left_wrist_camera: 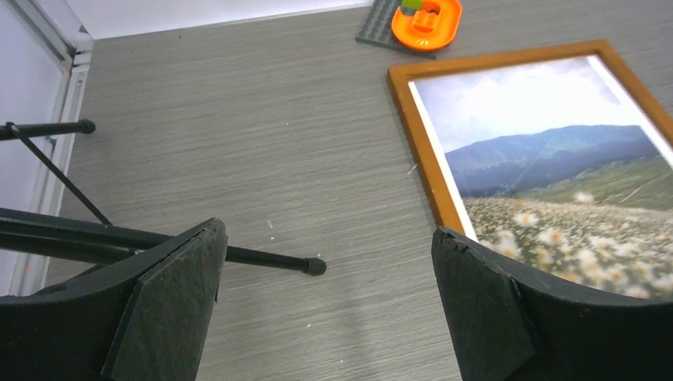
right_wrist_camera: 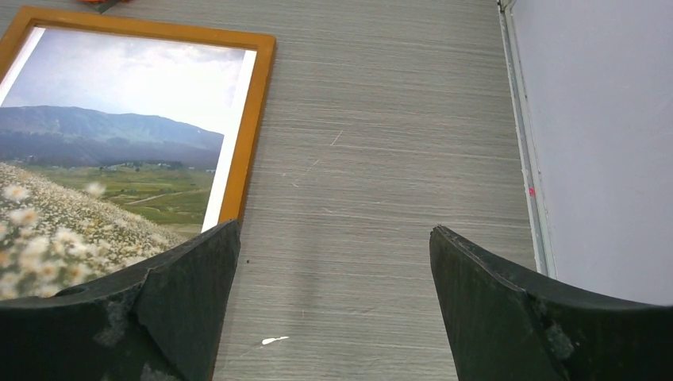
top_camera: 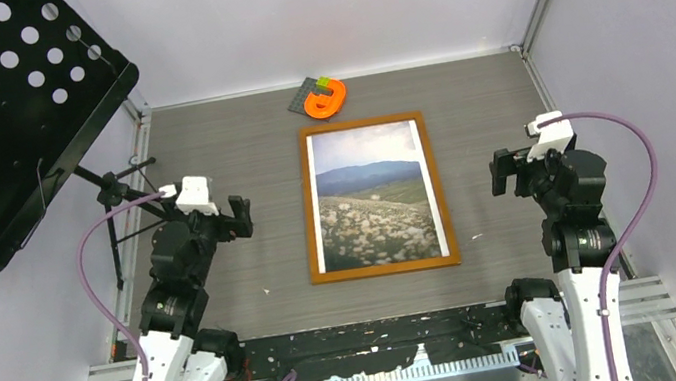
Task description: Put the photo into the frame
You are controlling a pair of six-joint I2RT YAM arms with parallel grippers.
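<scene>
Since the photo point(top_camera: 374, 195) lies face up inside the frame point(top_camera: 309, 205), flat on the middle of the table point(top_camera: 226, 146), the task looks essentially done, and the main risk is undoing it. The left gripper point(top_camera: 242, 215) hangs to the left of the frame and the right gripper point(top_camera: 500, 171) to its right, both with fingers spread wide, holding nothing, clear of the wood. A low inward sweep could catch a thin rail, slide the frame, and ride the loose print's edge up or crease it.

photo point(top_camera: 375, 200): lay in frame point(top_camera: 385, 268) on tabletop point(top_camera: 238, 155)
left tool point(top_camera: 239, 216): stood left of frame
right tool point(top_camera: 500, 172): stood right of frame
blocks point(top_camera: 324, 98): lay behind frame
</scene>
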